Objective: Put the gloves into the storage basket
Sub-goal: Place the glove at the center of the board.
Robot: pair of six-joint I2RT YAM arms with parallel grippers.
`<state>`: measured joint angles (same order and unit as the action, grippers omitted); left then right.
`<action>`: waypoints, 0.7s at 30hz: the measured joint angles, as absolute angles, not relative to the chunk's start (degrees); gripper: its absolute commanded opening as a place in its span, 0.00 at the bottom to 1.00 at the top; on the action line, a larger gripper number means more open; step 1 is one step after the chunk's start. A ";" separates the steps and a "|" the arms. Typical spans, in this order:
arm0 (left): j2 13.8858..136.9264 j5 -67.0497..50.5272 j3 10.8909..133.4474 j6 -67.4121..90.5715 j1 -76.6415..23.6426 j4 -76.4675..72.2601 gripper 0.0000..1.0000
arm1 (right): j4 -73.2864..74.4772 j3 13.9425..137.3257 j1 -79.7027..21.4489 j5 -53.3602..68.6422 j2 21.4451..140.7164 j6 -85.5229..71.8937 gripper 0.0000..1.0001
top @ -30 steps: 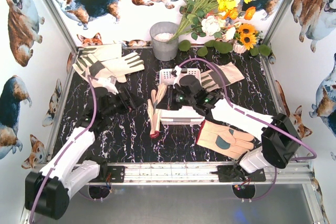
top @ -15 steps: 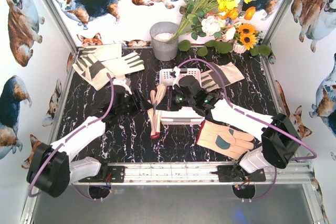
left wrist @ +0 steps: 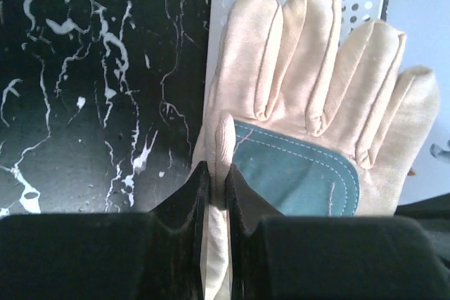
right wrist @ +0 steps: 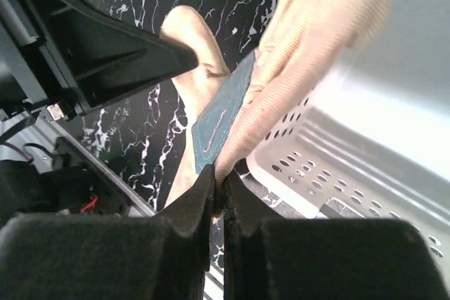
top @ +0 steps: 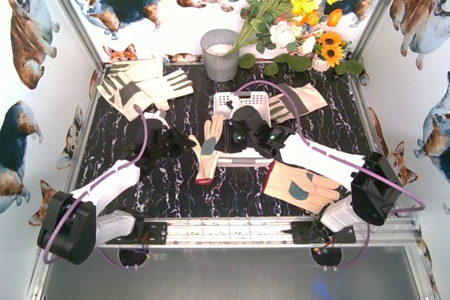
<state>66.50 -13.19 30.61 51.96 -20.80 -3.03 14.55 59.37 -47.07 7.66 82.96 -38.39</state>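
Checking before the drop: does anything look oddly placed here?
Yes. One glove is pinched by both the left fingers and the right fingers at once. It hangs mostly beside the storage basket on the left arm's side rather than lying inside.

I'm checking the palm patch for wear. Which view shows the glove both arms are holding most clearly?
Left wrist: the glove faces the camera, its palm patch sharp and large. Top external shows the glove small. Right wrist catches it edge-on, partly blurred.
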 measured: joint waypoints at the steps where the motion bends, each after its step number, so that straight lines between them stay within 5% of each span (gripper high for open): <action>1: 66.11 -14.28 29.71 52.36 -19.75 -3.79 0.00 | 15.99 60.12 -47.92 6.13 83.22 -37.45 0.00; 21: 70.11 -27.03 20.91 49.52 -4.47 -8.95 0.00 | 25.43 76.36 -53.89 -3.03 102.52 -31.79 0.16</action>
